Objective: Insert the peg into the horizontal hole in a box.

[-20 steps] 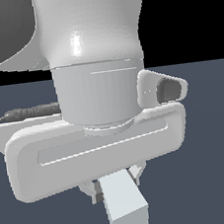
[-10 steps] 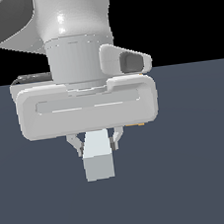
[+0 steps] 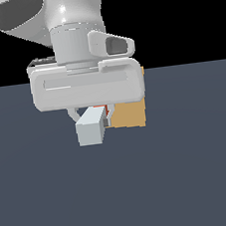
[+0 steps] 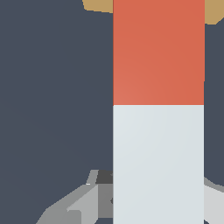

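Observation:
My gripper (image 3: 91, 113) is shut on the peg (image 3: 91, 127), held level above the floor with its pale grey-white end toward the exterior camera. A sliver of its red-orange half (image 3: 101, 108) shows behind the fingers. In the wrist view the peg (image 4: 158, 109) runs lengthwise, the white half by the fingers (image 4: 83, 201), the red half pointing at the tan box (image 4: 98, 5). In the exterior view the box (image 3: 129, 112) stands just behind the gripper, toward that view's right, mostly hidden by the hand. The hole is hidden.
The dark grey floor (image 3: 193, 175) stretches all around. The arm's white hand and wrist (image 3: 86, 83) fill the upper middle of the exterior view.
The hand has turned and shifted across the exterior view, swinging the peg with it. The tan box has come into view behind the gripper.

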Action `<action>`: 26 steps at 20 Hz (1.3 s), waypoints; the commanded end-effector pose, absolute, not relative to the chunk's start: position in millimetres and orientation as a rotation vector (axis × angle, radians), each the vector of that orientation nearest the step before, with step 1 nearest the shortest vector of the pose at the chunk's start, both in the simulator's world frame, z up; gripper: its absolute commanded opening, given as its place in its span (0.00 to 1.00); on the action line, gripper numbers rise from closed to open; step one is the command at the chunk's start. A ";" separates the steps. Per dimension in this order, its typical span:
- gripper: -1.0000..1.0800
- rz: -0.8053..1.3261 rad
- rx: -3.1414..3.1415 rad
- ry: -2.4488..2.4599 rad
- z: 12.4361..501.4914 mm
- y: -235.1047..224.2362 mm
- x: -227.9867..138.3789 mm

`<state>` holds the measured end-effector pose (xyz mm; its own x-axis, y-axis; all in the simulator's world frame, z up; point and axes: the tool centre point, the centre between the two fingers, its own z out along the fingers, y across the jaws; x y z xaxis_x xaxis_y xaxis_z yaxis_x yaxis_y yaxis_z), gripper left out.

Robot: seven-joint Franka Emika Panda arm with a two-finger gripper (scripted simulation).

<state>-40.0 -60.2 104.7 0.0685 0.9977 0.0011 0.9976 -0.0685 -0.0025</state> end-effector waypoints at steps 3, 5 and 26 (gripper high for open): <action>0.00 -0.001 -2.357 -2.076 115.0 -43.4 -39.8; 0.00 -0.001 -2.377 -2.054 118.1 -37.7 -39.5; 0.00 -0.004 -2.417 -2.008 125.8 -25.1 -36.3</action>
<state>-37.6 -25.2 123.9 0.1837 0.9830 0.0006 0.9830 -0.1837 -0.0014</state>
